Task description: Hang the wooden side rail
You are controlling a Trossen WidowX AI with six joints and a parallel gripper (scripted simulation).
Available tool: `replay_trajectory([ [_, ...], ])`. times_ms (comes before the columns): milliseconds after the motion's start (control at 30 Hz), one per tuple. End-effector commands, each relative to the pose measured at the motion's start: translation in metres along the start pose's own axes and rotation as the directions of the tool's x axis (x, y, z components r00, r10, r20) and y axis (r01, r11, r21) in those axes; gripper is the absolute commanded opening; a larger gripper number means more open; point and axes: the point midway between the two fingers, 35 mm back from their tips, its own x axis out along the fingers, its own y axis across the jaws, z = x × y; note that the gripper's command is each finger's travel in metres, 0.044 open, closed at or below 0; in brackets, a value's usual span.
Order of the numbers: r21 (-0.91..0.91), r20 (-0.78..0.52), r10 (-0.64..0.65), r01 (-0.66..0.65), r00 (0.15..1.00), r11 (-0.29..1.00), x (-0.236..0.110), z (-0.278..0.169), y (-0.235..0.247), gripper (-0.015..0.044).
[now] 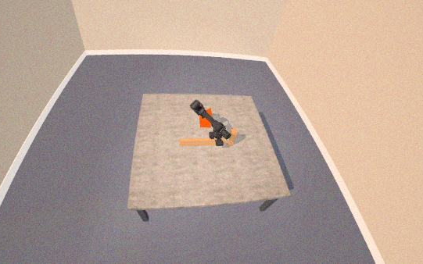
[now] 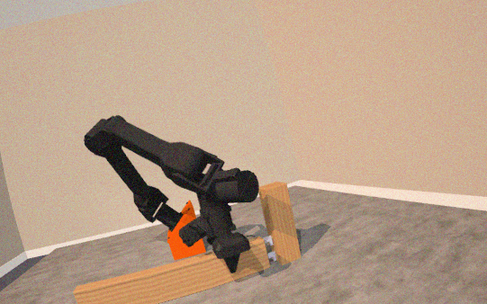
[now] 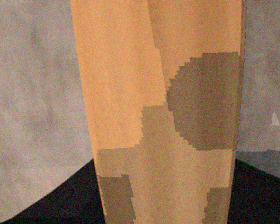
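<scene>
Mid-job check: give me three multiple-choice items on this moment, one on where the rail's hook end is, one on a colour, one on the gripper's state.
1. Where is the rail's hooked end?
A. beside the post's base
B. on top of the post
C. off the table

2. What colour is the block behind the arm?
A. blue
B. orange
C. green

3. What is the gripper doing?
A. open above the rail
B. shut on nothing
C. shut on the rail

Answers:
1 A: the wooden side rail ends right next to the headboard post.
2 B: the orange block shows behind the arm.
3 C: the gripper is clamped across the rail near its hook end.
</scene>
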Motion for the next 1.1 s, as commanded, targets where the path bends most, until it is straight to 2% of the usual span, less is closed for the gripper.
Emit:
replay_trajectory([
  [0,0.008,-0.001,0.001,-0.001,1.0,1.0,-0.0021,-0.0001,0.0006,0.0],
  [1067,0.008,-0.001,0.001,-0.001,1.0,1.0,-0.0074,-0.0002,0.0006,0.0],
])
